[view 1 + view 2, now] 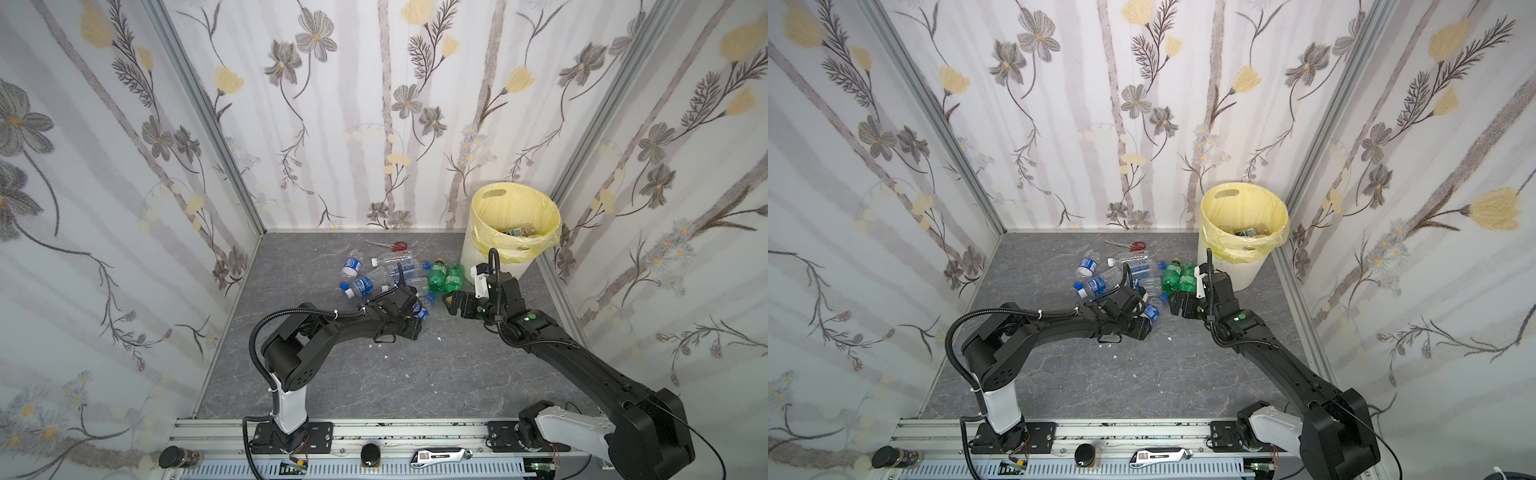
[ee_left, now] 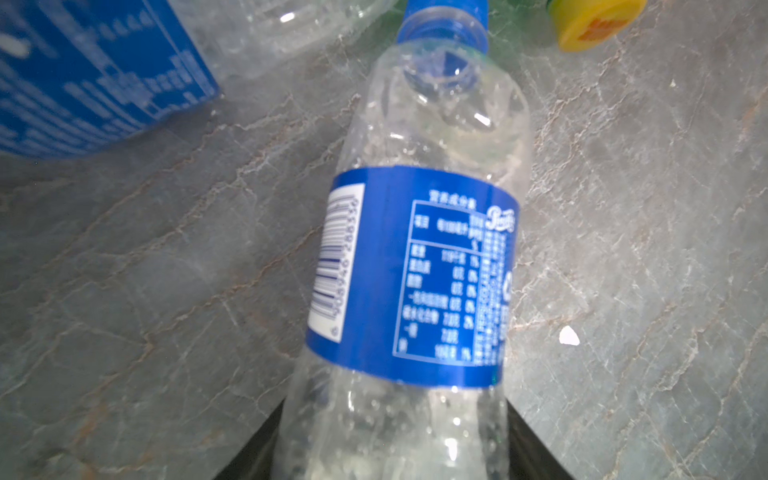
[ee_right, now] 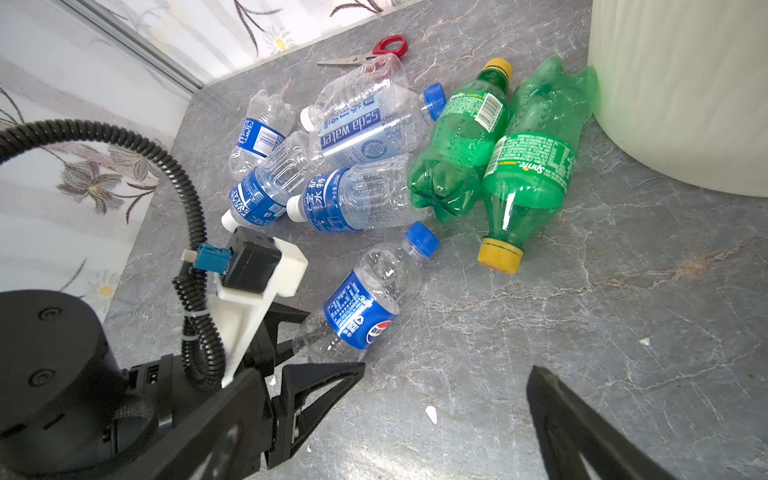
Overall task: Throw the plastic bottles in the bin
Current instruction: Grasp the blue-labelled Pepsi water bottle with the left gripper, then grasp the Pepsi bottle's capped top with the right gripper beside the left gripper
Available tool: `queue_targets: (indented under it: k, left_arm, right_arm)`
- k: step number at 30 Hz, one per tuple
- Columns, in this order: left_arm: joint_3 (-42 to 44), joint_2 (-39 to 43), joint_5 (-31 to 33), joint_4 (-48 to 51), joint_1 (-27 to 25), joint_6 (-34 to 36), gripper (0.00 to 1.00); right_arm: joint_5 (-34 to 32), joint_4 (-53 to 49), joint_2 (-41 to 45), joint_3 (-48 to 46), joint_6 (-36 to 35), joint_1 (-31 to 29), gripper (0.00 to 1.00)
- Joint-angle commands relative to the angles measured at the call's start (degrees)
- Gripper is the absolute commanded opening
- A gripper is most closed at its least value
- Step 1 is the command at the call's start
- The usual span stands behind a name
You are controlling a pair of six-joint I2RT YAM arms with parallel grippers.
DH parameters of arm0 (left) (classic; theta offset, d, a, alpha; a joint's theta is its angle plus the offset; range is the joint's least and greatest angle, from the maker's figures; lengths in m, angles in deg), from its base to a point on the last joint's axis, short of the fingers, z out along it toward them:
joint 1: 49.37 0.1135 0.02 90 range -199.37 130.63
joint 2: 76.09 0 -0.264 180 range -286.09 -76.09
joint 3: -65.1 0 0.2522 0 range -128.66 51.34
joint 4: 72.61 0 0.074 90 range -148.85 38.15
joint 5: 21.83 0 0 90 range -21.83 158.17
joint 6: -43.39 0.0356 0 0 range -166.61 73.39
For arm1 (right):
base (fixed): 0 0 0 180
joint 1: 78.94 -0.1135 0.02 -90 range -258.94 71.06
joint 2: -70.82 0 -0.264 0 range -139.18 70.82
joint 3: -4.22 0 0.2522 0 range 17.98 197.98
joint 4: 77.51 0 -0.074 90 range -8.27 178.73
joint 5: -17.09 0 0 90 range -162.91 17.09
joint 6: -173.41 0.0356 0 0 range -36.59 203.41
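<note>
Standing at about one o'clock on the grey marbled table (image 1: 374, 374) was the bin (image 1: 467, 253): white, ribbed, with a yellow bag folded over its rim. A few bottles inside (image 1: 519, 231) were partly visible.

Near table centre the left gripper (image 3: 332, 343) lay low. Its fingers were clamped against both sides of the lower body of a blue-labelled bottle (image 2: 415, 270). That bottle lay on its side, apparently resting on the table, blue cap (image 3: 422, 237) toward one o'clock.

At three o'clock of it, apart, was the right gripper (image 1: 452, 305), fingers spread wide with nothing between them.

About five clear bottles (image 3: 353, 124) with blue labels lay touching in a heap at eleven o'clock of the gripped one.

Two green bottles (image 3: 457, 149) with yellow caps lay side by side, touching, at three o'clock of the heap. They were between the heap and the bin, with caps pointing opposite ways.

Red-handled scissors (image 1: 392, 246) lay at twelve o'clock of the heap, near the back wall.

White scraps (image 1: 438, 338) were scattered at six o'clock of the grippers.
</note>
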Motion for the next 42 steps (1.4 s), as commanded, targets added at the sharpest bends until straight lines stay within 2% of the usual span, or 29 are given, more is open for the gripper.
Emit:
queue_targets:
  k: [1,9,20,27,36,42]
  left_arm:
    - [0.2,0.7,-1.6,-0.4,0.0,-0.5,0.57]
    - [0.5,2.1,-4.0,-0.5,-0.1,-1.1,0.49]
    - [-0.8,4.6,-5.2,-0.8,-0.1,-4.4,0.48]
    - [-2.0,7.0,-6.6,-1.6,0.1,-5.7,0.49]
    - [-2.6,9.0,-10.1,-3.6,0.2,-6.7,0.49]
    - [-2.1,11.0,-10.8,-4.6,0.0,-7.0,0.49]
  right_arm:
    - [0.7,2.2,-0.1,0.1,1.0,0.1,1.00]
    - [1.8,3.2,0.1,-1.0,2.2,0.1,1.00]
    - [4.4,5.1,-0.2,-3.3,4.4,0.6,1.00]
    - [9.7,10.2,-1.3,-5.2,9.0,1.8,1.00]
    - [13.3,17.3,-4.4,-4.9,15.8,1.9,0.99]
    - [14.1,22.8,-7.1,-4.5,20.7,2.0,0.95]
